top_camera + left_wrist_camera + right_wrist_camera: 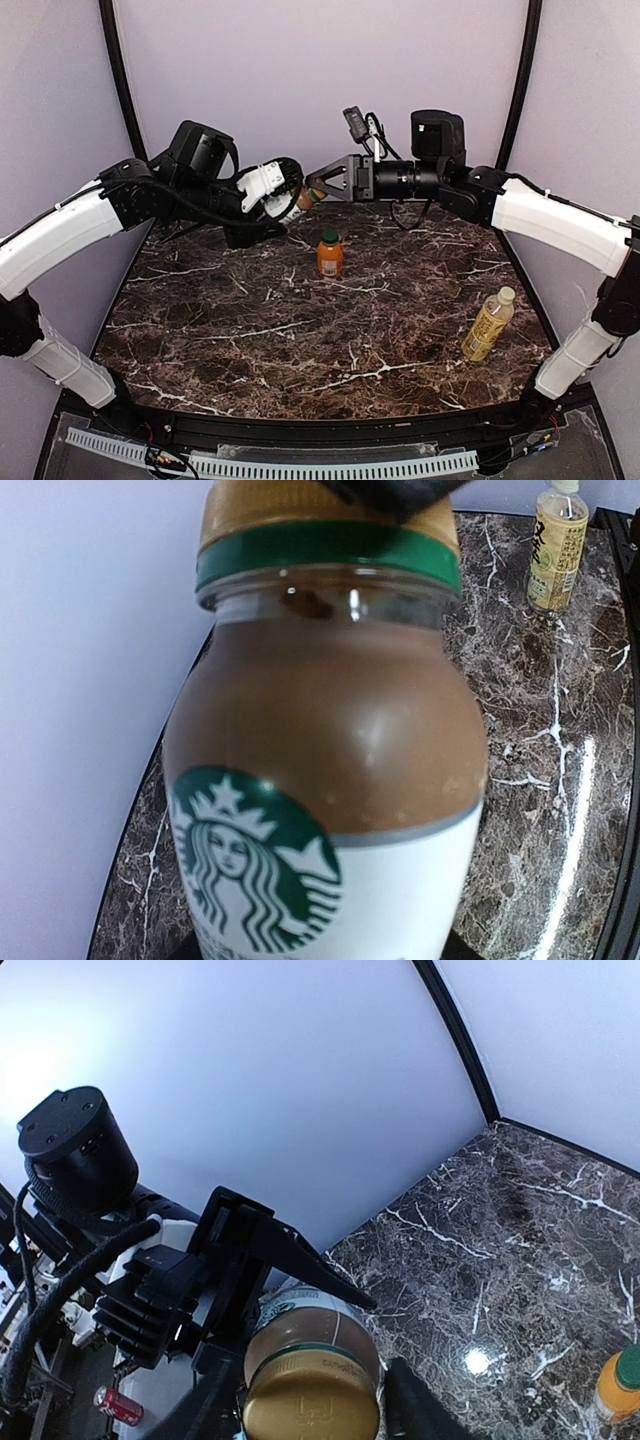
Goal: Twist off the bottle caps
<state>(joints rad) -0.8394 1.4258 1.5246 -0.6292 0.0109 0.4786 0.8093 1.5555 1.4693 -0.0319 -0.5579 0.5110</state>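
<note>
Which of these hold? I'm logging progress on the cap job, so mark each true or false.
1. The left gripper holds the clear bottle off the table. True.
2. The orange bottle has already lost its green cap. False: the cap is on it.
3. The right gripper has a finger on either side of the tan cap. True.
4. The yellow bottle lies on its side touching the orange bottle. False: it stands apart, near the table's right edge.
</note>
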